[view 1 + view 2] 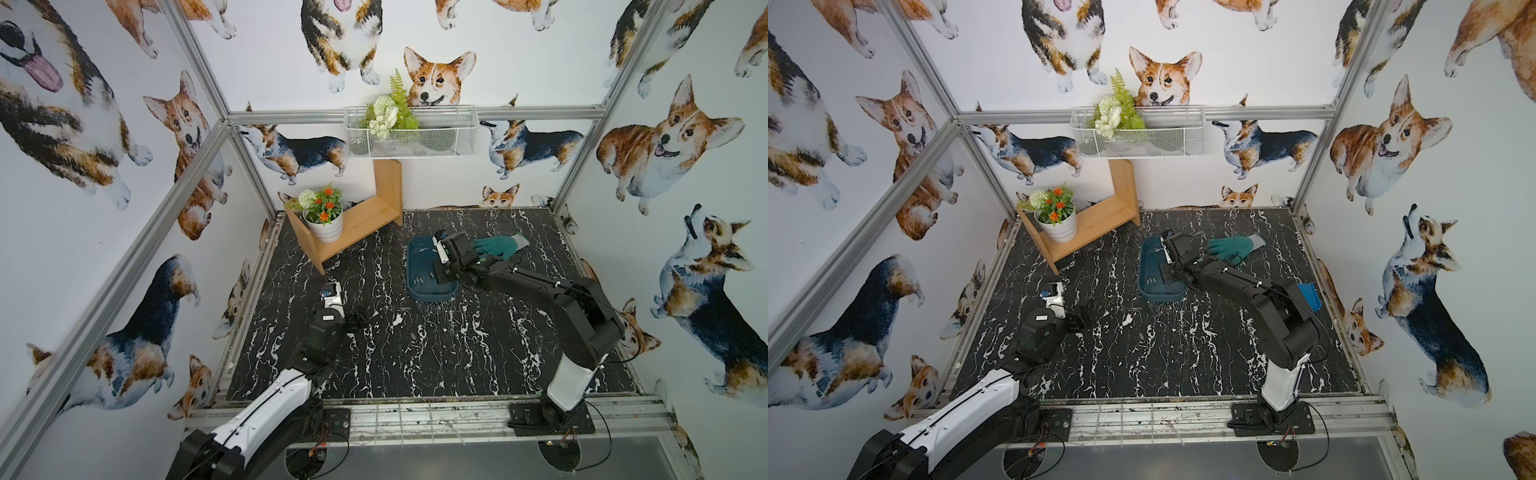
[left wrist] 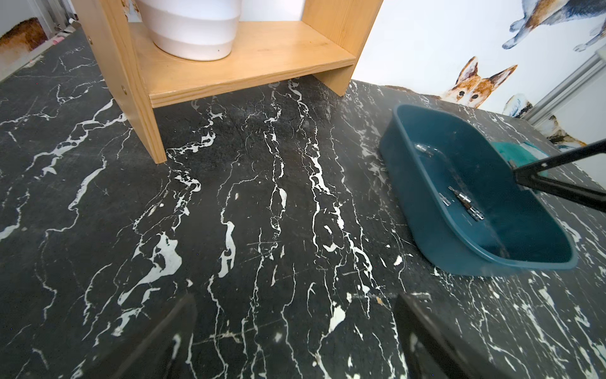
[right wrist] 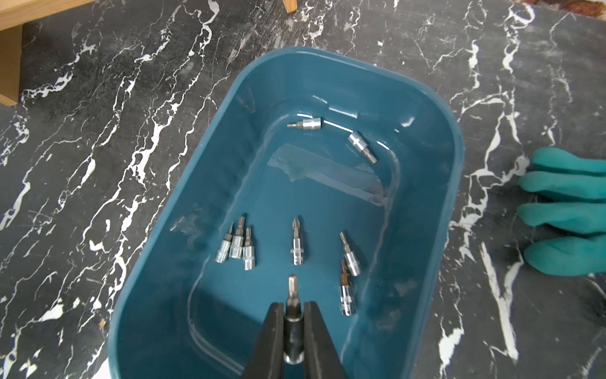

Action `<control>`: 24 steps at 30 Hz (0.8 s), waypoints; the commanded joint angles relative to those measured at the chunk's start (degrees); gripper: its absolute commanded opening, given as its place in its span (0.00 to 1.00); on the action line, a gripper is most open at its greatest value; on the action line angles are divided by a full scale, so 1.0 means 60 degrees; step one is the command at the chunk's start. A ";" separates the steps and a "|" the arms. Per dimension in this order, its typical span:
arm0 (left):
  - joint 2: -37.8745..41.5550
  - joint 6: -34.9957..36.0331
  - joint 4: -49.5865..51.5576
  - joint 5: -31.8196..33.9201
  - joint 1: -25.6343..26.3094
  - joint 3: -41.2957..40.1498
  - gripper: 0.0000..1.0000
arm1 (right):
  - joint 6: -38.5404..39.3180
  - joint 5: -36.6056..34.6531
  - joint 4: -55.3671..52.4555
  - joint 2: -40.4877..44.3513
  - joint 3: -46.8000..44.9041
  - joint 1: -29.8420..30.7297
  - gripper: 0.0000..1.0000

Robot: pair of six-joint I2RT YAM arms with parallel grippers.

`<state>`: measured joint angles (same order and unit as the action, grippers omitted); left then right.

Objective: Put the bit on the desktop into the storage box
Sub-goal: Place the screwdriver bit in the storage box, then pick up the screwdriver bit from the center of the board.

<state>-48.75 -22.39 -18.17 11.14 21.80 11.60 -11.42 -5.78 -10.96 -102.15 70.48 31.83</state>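
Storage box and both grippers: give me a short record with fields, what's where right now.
storage box: on the desktop, eight loose bits lying inside
right gripper: shut on a bit, over the box's inside
left gripper: open, empty, over the desktop
glove: green, on the desktop beside the box, not touching it

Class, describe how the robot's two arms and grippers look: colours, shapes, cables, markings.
The left arm and right arm each have a glossy white lower shell with matte black links and joints above. A thin black cable loops beside the right arm. The left gripper and right gripper have slim, tapered black fingers.
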 commanded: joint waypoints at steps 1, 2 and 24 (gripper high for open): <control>-0.0032 0.0092 -0.0326 -0.0021 -0.0006 0.0008 1.00 | 0.0084 0.0114 0.0316 -0.0099 0.0144 -0.0024 0.22; -0.0029 0.0090 -0.0328 -0.0025 -0.0008 0.0002 1.00 | 0.0050 0.0086 0.0317 -0.0098 0.0148 -0.0032 0.33; 0.0189 0.0218 -0.0632 -0.0213 -0.0004 -0.0184 1.00 | -0.0269 0.0498 0.0766 0.2119 -0.1447 0.2160 0.62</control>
<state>-47.64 -21.37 -20.73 9.04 21.78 10.72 -11.55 -3.03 -7.64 -89.21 61.98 42.44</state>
